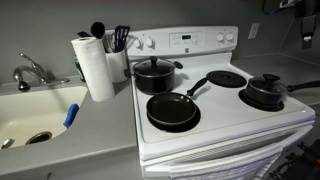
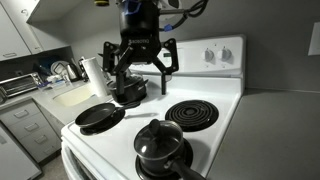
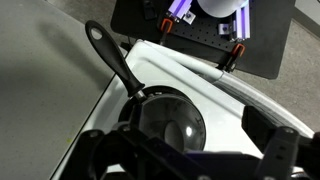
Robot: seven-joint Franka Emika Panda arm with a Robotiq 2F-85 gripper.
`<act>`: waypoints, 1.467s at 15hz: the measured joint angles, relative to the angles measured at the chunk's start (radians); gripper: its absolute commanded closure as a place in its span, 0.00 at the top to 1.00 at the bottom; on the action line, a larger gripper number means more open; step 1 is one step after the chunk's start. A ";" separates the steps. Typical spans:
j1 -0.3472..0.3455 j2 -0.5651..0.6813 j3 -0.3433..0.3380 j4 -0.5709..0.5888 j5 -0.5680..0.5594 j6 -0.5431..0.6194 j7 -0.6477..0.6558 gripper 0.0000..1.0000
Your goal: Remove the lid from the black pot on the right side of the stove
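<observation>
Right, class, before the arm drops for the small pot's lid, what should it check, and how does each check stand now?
1. Gripper open: ok, fingers spread wide.
2. Lid seated on the black pot: ok.
3. Gripper centred over the lid's knob: cannot tell; wrist view shows the lid roughly between the fingers.
4. Gripper down at knob height: not ok, it hangs well above the stove.
5. Handle out of the fingers' way: ok, it points off to one side.
6. Frying pan apart from the pot: ok.
</observation>
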 measured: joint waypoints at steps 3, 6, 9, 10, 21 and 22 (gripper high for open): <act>0.000 -0.009 0.003 -0.030 0.000 0.022 -0.001 1.00; 0.000 -0.021 0.006 -0.055 0.000 0.035 -0.013 1.00; 0.000 -0.026 0.007 -0.060 0.000 0.037 -0.014 1.00; 0.000 -0.026 0.007 -0.060 0.000 0.037 -0.014 1.00; 0.000 -0.039 -0.003 -0.101 -0.021 0.129 -0.318 1.00; 0.000 -0.045 -0.002 -0.112 -0.016 0.166 -0.317 1.00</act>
